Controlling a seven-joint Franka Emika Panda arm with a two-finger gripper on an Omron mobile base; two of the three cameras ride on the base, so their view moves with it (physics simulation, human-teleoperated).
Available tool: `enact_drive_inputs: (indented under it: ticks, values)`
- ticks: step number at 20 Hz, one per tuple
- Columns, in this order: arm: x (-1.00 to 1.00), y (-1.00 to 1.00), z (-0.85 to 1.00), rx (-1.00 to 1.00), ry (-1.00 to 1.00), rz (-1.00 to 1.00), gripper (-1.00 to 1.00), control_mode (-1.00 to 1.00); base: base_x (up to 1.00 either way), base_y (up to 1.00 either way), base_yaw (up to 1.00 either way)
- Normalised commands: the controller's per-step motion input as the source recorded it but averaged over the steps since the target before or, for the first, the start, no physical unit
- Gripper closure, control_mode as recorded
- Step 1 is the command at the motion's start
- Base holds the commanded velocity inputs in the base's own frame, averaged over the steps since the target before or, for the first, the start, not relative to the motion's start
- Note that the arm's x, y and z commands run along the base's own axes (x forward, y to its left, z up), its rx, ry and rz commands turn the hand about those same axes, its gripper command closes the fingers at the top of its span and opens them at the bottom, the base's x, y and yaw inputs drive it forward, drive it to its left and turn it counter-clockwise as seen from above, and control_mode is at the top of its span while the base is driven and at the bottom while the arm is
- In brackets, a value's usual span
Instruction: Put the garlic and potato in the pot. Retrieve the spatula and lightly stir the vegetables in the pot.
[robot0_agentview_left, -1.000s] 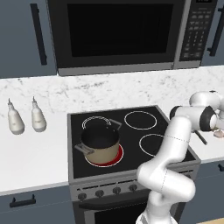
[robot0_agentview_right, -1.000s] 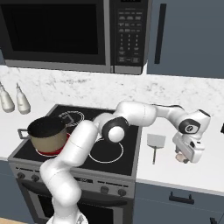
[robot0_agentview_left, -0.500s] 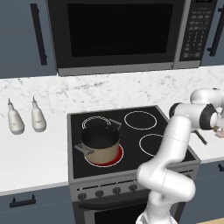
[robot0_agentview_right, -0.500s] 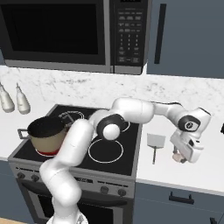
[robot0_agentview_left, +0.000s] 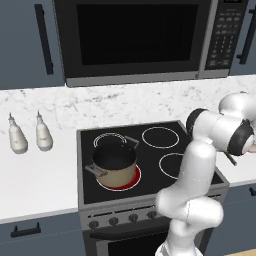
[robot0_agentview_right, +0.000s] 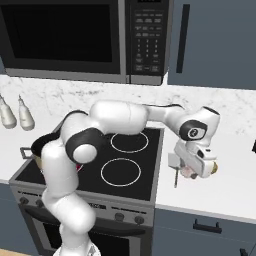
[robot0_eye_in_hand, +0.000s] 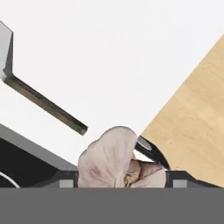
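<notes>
One lumpy pale garlic (robot0_eye_in_hand: 114, 159) pinched in the hand (robot0_eye_in_hand: 118, 177) above smooth white counter (robot0_eye_in_hand: 113, 57).

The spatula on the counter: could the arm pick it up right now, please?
Probably not yet. The pincer is shut on the garlic, so nothing else fits in it. The spatula itself lies bare on the counter close by, with nothing on or against it.

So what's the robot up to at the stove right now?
The white arm is reaching out over the white counter right of the stove, its tool shut on the small pale pinkish garlic bulb. The slim dark-handled spatula lies on that counter. The round tan pot sits on the glowing front-left burner, waiting for the vegetables.
</notes>
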Motion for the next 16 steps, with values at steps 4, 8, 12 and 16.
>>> enact_drive_inputs:
  ticks: [4,8,12,16]
  values:
    - [-0.11,1.0,0.34,-0.14,-0.06,0.24,1.0,-1.0,0.0,0.0,0.0]
    - [0.0,1.0,0.44,-0.11,-0.03,0.26,1.0,-1.0,0.0,0.0,0.0]
    - [0.0,1.0,0.55,-0.1,0.0,0.27,1.0,-1.0,0.0,0.0,0.0]
    - [0.01,1.0,0.45,-0.03,0.01,0.32,1.0,-1.0,0.0,0.0,0.0]
